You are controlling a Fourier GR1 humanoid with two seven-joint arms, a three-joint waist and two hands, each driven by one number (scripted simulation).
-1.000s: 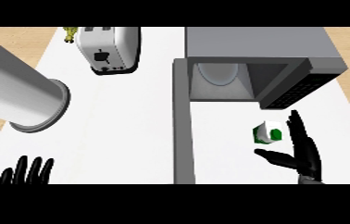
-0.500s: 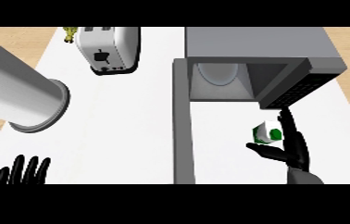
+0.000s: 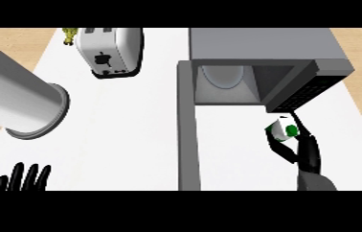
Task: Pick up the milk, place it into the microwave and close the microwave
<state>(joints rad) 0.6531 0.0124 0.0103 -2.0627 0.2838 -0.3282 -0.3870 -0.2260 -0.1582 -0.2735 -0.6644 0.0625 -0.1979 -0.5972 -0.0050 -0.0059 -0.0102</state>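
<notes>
A small white milk carton with a green mark sits on the counter at the right, just in front of the microwave. My right hand wraps round the carton, thumb on its near left side and fingers along its right side. The microwave stands open, its door swung out toward me at the left, and a white turntable shows inside. Only the fingertips of my left hand show at the bottom left, straight and resting.
A silver toaster stands at the back left with a small yellow-green item beside it. A large grey cylinder stands upright at the left edge. The white counter stretches between the cylinder and the microwave door.
My right hand has closed in from the right and curled round the milk carton, which stands slightly nearer the microwave. The left hand has stayed put.
</notes>
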